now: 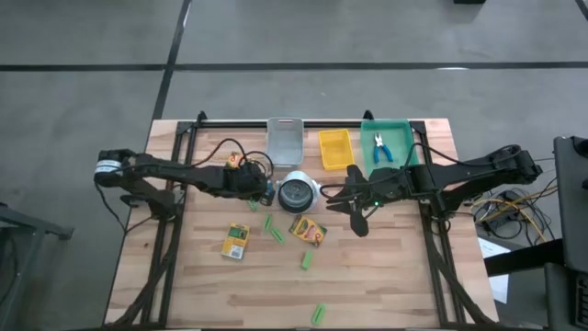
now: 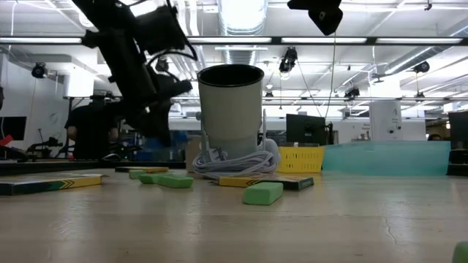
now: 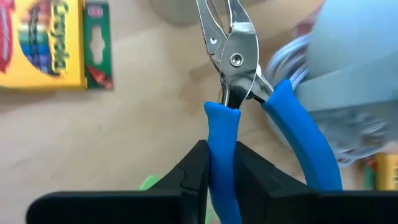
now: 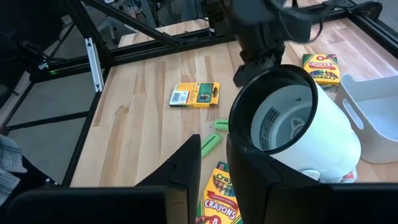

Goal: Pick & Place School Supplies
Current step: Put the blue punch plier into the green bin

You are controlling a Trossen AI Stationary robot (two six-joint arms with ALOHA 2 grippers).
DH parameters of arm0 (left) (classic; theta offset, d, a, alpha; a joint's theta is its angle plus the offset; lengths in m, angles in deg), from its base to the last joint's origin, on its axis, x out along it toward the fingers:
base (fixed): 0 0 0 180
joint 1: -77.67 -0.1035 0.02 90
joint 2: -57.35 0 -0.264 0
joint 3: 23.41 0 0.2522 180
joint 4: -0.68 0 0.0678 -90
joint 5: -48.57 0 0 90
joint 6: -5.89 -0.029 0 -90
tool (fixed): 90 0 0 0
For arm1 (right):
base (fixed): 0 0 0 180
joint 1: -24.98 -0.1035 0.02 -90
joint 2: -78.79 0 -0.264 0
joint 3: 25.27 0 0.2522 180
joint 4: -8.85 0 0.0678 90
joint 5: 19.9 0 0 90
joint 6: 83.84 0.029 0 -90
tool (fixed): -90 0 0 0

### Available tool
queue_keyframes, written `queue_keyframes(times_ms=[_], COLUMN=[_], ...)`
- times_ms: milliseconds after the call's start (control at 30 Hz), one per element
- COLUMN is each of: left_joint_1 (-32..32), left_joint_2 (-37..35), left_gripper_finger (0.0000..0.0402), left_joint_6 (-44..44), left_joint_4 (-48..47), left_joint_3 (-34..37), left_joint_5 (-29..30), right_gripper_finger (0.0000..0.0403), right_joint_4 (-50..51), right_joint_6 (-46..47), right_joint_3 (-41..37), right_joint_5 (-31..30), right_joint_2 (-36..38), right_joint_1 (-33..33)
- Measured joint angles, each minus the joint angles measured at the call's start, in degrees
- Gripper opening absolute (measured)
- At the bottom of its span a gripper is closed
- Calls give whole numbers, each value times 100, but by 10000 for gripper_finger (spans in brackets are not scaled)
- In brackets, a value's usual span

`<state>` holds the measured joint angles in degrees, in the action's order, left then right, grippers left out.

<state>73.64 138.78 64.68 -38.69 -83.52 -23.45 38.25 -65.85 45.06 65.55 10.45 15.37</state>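
Wooden table [image 1: 184,285]: left end effector [image 3: 221,163], clamped on one blue pliers [image 3: 239,74] handle, holds them lengthwise ahead; green bin [image 1: 390,147] lies toward the far-right corner, nearer right end effector [image 4: 211,163], whose fingers stand nearly together, empty.

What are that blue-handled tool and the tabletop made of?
The blue-handled tool, clamped in the left gripper, looks like polished steel: shiny jaws with a rivet, and handles probably sleeved in smooth plastic or rubber. The tabletop looks like pale wood, with visible plank seams and grain.
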Motion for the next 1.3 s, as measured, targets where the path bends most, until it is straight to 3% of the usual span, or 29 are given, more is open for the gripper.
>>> queue_keyframes(times_ms=[400, 667, 1067, 1300], left_joint_1=[-2, 11, 11, 17], left_joint_2=[-1209, -1959, -2106, -1948], left_gripper_finger=[55, 55, 55, 55], left_joint_6=[-891, -2589, -3906, -5693], left_joint_4=[175, 1199, 2810, 3516], left_joint_3=[-2, -4, -11, -11], left_joint_5=[355, 367, -493, -1560], right_gripper_finger=[73, 71, 80, 69], right_joint_4=[1, 0, 1, 0], right_joint_6=[0, 0, 0, 0], right_joint_3=[0, 0, 0, 0], right_joint_5=[0, 0, 0, 0], right_joint_2=[0, 0, 0, 0], right_joint_1=[0, -1, -1, -1])
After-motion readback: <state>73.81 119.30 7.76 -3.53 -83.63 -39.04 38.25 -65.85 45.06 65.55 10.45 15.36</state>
